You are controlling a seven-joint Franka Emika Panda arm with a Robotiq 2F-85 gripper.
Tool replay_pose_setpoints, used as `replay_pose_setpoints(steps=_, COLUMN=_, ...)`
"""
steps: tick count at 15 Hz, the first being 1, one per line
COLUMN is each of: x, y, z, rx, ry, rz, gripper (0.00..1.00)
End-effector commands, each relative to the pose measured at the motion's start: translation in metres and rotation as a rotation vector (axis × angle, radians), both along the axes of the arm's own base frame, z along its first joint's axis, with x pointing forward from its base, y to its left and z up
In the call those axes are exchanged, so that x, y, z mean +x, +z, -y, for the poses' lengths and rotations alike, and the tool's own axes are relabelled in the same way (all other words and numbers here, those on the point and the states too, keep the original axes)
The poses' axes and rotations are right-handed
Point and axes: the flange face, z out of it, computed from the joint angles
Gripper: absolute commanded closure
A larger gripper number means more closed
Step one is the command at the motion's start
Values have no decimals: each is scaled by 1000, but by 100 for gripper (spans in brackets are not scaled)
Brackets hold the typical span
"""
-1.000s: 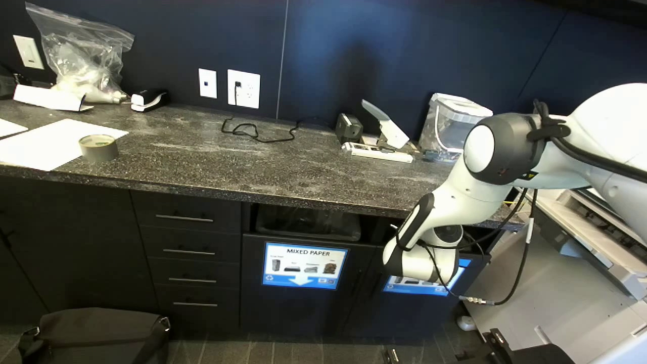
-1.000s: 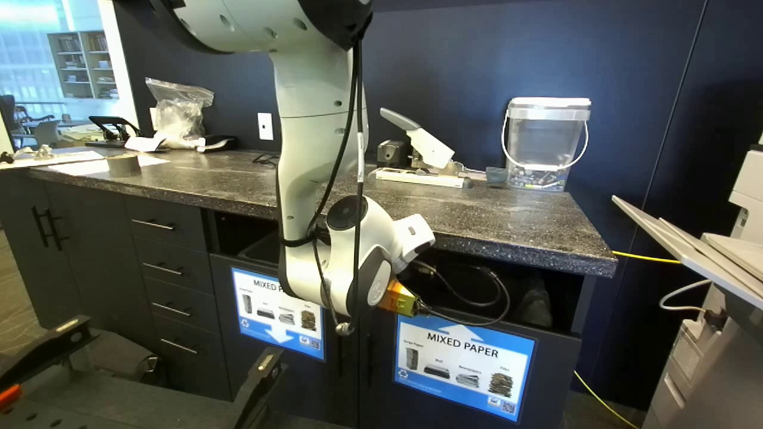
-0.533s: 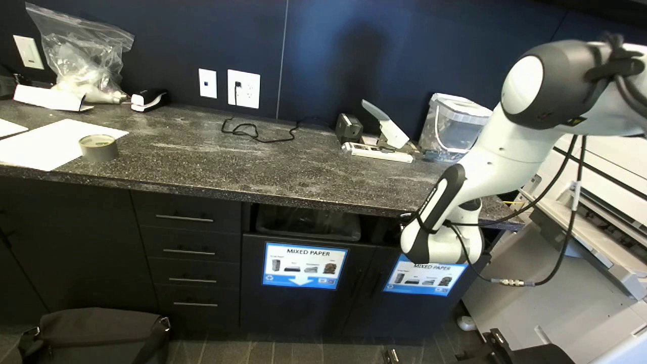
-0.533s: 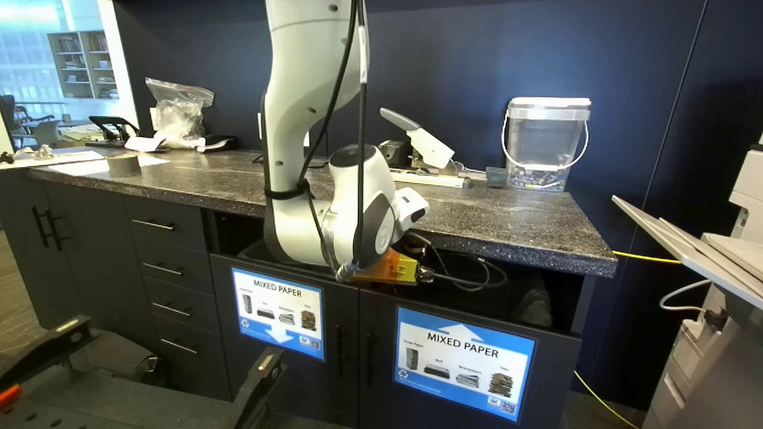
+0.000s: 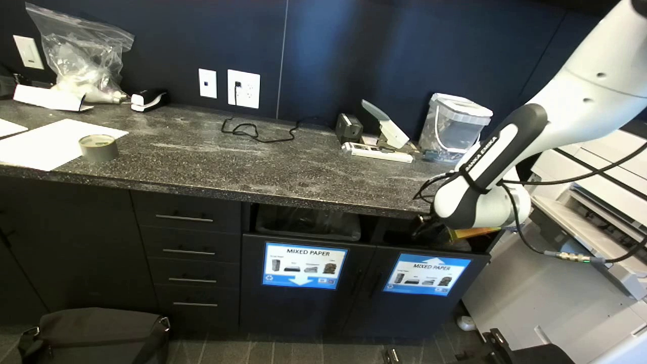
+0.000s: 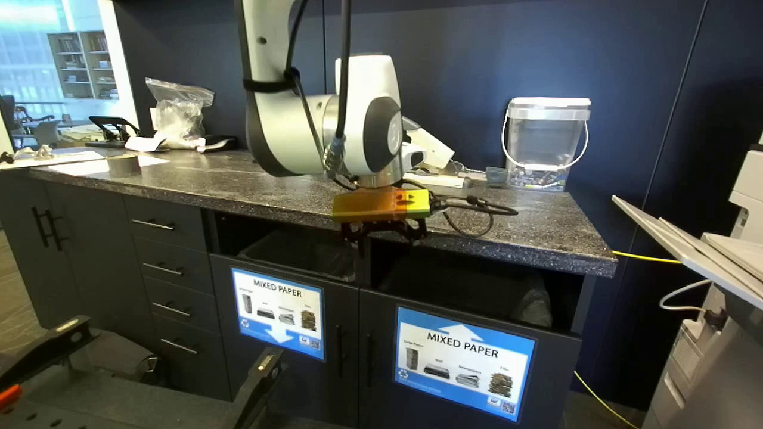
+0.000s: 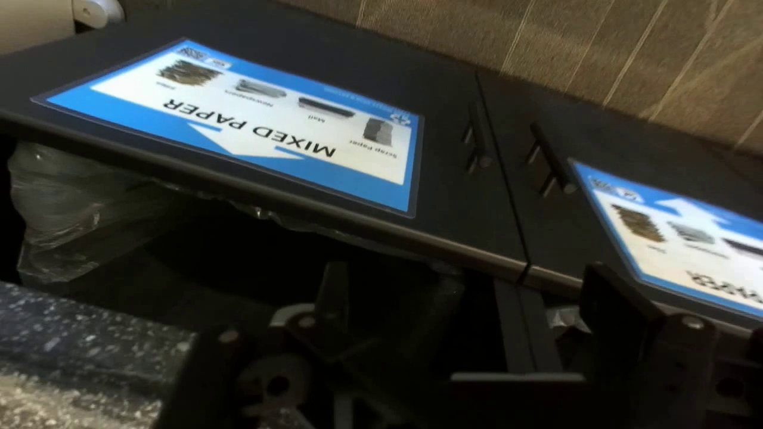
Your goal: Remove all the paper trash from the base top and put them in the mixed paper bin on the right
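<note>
base top [image 6: 536,226], its front edge above the open slot of the mixed paper bin [image 6: 465,363]; gripper [image 6: 386,238] near that edge, fingers wide apart, air between.

The counter [image 5: 227,167] is dark grey, flecked with white. On it: white sheets [image 5: 50,144], a grey tape roll [image 5: 100,151], a clear tub [image 6: 543,140] lidded in white. Behind the counter, the wall [image 5: 313,55] is dark navy. Beneath it, black bins [image 5: 399,313] wear blue-and-white labels [image 5: 305,265] lettered in black; lower still, the brown floor [image 7: 596,47] shows pale lines. By the counter's front edge, the black gripper [image 6: 386,238] has an orange-to-yellow casing [image 6: 381,205].
</note>
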Motion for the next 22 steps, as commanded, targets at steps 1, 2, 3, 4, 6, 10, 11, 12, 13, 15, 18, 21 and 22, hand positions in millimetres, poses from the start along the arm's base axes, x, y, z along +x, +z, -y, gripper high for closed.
replay_pose_setpoints(steps=1, x=-40, y=60, z=-6, rx=8, ry=77, rz=-88, gripper=0)
replay_pose_setpoints(steps=2, x=-47, y=73, z=-10, rx=10, ry=77, rz=-109, gripper=0)
replay_pose_setpoints(steps=3, x=-54, y=87, z=-10, rx=14, ry=66, rz=-123, gripper=0)
replay_pose_setpoints(steps=4, x=-58, y=103, z=-12, rx=18, ry=35, rz=-129, gripper=0)
replay_pose_setpoints(steps=6, x=-66, y=135, z=-13, rx=37, ry=-26, rz=-152, gripper=0)
replay_pose_setpoints(steps=10, x=-84, y=209, z=-15, rx=22, ry=-97, rz=-214, gripper=0)
replay_pose_setpoints(steps=11, x=-90, y=228, z=-16, rx=13, ry=-112, rz=-227, gripper=0)
replay_pose_setpoints(steps=12, x=-99, y=247, z=-18, rx=-2, ry=-131, rz=-243, gripper=0)
replay_pose_setpoints(steps=13, x=-107, y=267, z=-21, rx=-9, ry=-143, rz=-252, gripper=0)
replay_pose_setpoints(steps=15, x=-128, y=306, z=-27, rx=-17, ry=-183, rz=-267, gripper=0)
replay_pose_setpoints(steps=18, x=-166, y=360, z=-42, rx=-34, ry=-243, rz=-268, gripper=0)
replay_pose_setpoints(steps=21, x=-209, y=412, z=-62, rx=-32, ry=-332, rz=-287, gripper=0)
replay_pose_setpoints(steps=22, x=-225, y=430, z=-66, rx=-28, ry=-360, rz=-297, gripper=0)
